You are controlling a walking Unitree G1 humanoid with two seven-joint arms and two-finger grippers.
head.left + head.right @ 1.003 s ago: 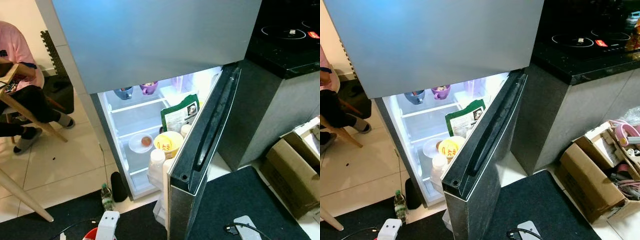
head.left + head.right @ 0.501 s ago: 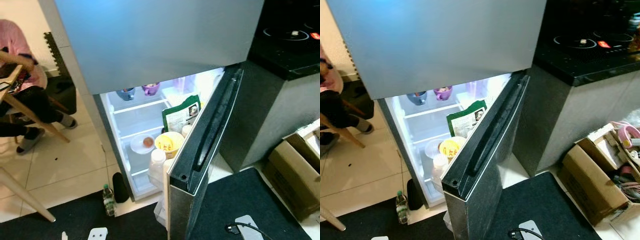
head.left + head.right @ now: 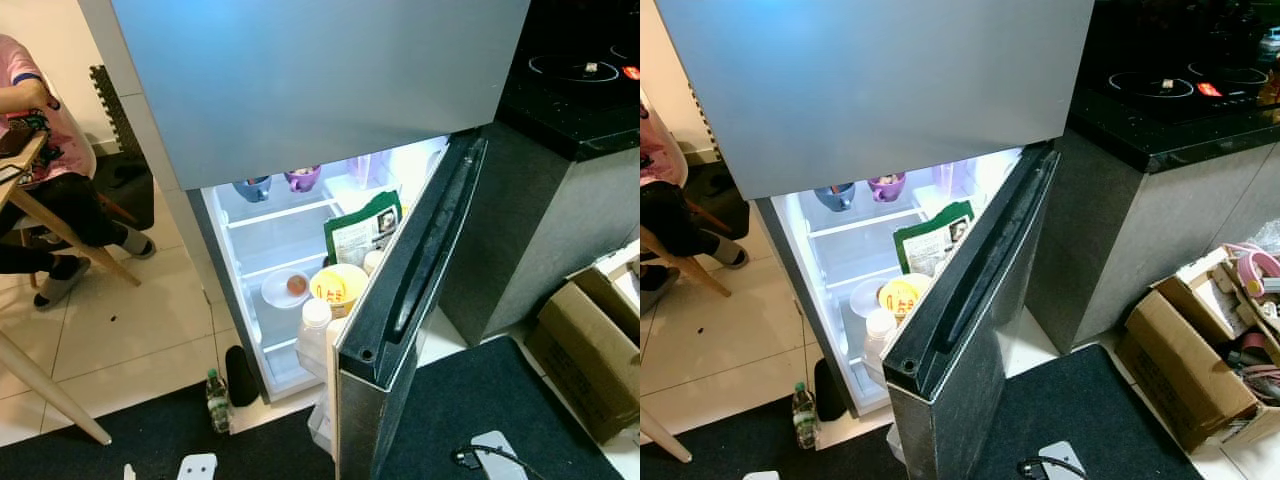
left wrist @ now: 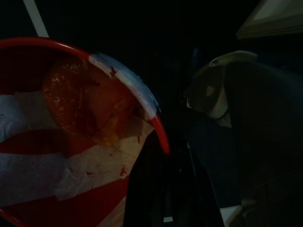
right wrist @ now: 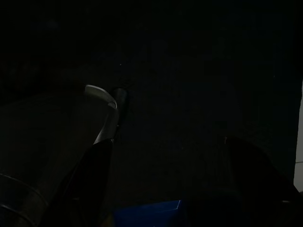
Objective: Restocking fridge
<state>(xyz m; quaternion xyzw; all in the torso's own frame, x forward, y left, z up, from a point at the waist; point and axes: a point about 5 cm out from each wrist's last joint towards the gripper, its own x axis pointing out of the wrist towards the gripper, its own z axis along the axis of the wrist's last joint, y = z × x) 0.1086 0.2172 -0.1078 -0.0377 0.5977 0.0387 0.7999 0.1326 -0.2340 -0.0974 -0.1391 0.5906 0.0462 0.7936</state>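
The fridge's lower compartment stands open, its dark door (image 3: 420,260) swung out toward me. Inside the lit compartment are a green bag (image 3: 360,228), a yellow bowl (image 3: 337,285), a white plate (image 3: 285,288) with something orange on it, a white bottle (image 3: 314,325), and two mugs (image 3: 252,187) on the top shelf. In the dark left wrist view my left gripper (image 4: 163,189) is shut on the rim of a red bowl (image 4: 71,142) lined with white paper and holding an orange piece of food. The right gripper (image 5: 170,189) hangs in the shade, fingers apart.
A water bottle (image 3: 216,398) and a black object (image 3: 240,375) stand on the floor by the fridge's left corner. A person (image 3: 30,150) sits at a wooden table at left. A counter with a stove (image 3: 580,70) and a cardboard box (image 3: 590,350) are at right.
My left arm with the red bowl has dropped lower at the picture's bottom edge. The seated person has shifted their arm. The view has shifted slightly.
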